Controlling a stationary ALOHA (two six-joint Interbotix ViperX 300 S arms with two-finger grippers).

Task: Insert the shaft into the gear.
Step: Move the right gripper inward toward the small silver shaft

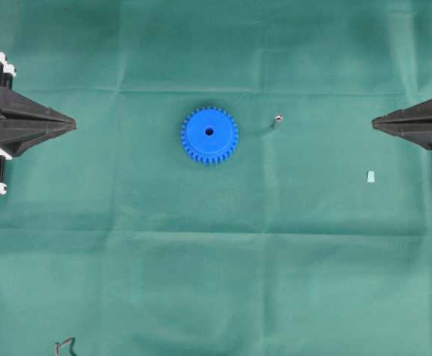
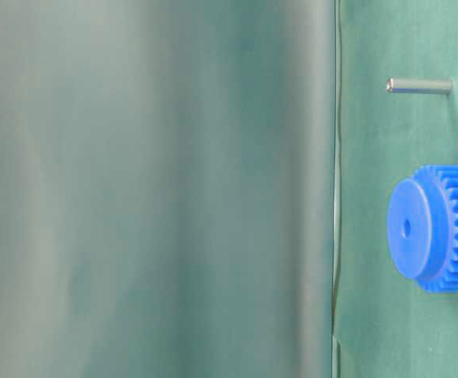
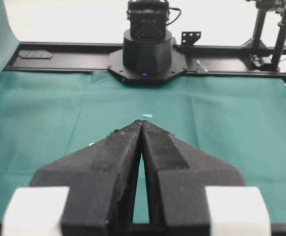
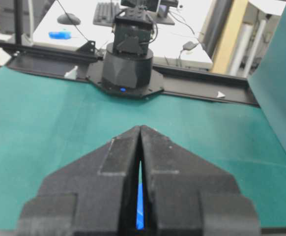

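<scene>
Waiting at start: left gripper (image 1: 73,124) and right gripper (image 1: 374,124) closed, empty, well apart. Shaft (image 1: 277,119) stands upright near gear (image 1: 209,135). Next: open, grasp shaft.

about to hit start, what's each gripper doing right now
left gripper: closed, holding nothing
right gripper: closed, holding nothing

Left tool (image 1: 73,123) at the overhead view's left edge, level, tip aimed toward the middle, jaws pressed together at the tip, nothing between them. Right tool (image 1: 374,124) at the opposite edge, mirrored, likewise closed and empty. Both held back, well apart, facing one another across the surface.
</scene>
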